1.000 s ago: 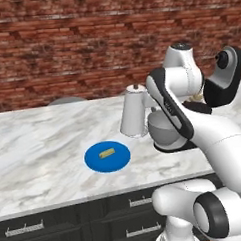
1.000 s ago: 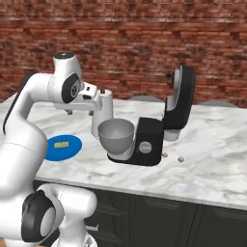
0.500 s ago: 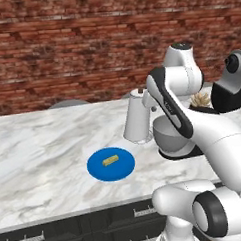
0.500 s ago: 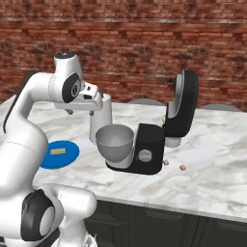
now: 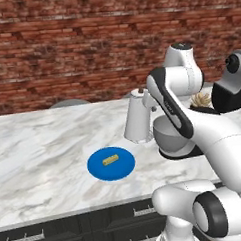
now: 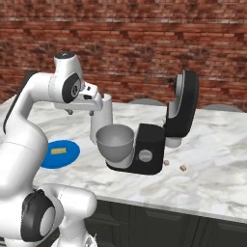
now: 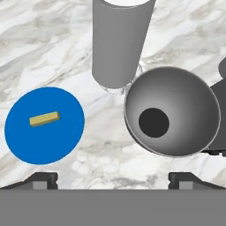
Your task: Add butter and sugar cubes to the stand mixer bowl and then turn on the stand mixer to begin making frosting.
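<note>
the pincer hung high above the marble counter, jaws wide apart and empty. the butter lay on a blue plate near the counter's front edge, beside the stand mixer bowl, a white roll standing behind.

The butter, a small pale-yellow stick, is laid flat near the middle of a blue round plate on the marble counter. The stand mixer, boxy and black, is stood on the same counter with its head tilted up and back. The stand mixer bowl, grey metal and wide-mouthed, is seated upright on the base, well apart from the butter.
</note>
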Tool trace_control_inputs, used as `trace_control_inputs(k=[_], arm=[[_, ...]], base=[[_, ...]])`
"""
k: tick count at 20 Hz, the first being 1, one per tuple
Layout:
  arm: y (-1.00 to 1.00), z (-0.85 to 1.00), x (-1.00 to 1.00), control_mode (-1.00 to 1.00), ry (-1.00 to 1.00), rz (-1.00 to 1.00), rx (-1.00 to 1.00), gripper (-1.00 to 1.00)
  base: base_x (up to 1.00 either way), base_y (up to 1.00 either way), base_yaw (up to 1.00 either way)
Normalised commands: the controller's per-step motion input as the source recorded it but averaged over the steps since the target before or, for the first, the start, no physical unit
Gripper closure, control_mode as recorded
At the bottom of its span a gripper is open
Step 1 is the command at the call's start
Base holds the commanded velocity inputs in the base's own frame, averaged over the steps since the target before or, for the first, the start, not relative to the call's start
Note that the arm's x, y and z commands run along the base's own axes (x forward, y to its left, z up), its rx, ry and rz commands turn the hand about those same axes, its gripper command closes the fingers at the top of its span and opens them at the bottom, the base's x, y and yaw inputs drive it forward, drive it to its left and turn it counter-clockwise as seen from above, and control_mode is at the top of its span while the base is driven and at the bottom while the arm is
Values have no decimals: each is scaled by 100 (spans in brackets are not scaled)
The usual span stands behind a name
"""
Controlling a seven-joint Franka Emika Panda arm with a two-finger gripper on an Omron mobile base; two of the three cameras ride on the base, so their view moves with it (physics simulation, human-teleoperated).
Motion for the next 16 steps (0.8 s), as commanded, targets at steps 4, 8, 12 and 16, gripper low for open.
trace_control_inputs(k=[4, 8, 12, 16], arm=[[4, -9, 0, -100, 1, 0, -1, -100], [85, -69, 0, -100, 15, 0, -10, -100], [100, -75, 2, -100, 18, -3, -12, -100], [98, -57, 3, -100, 12, -17, -5, -100]], base=[[0, 0, 0], [0, 0, 0], [0, 0, 0], [0, 0, 0]])
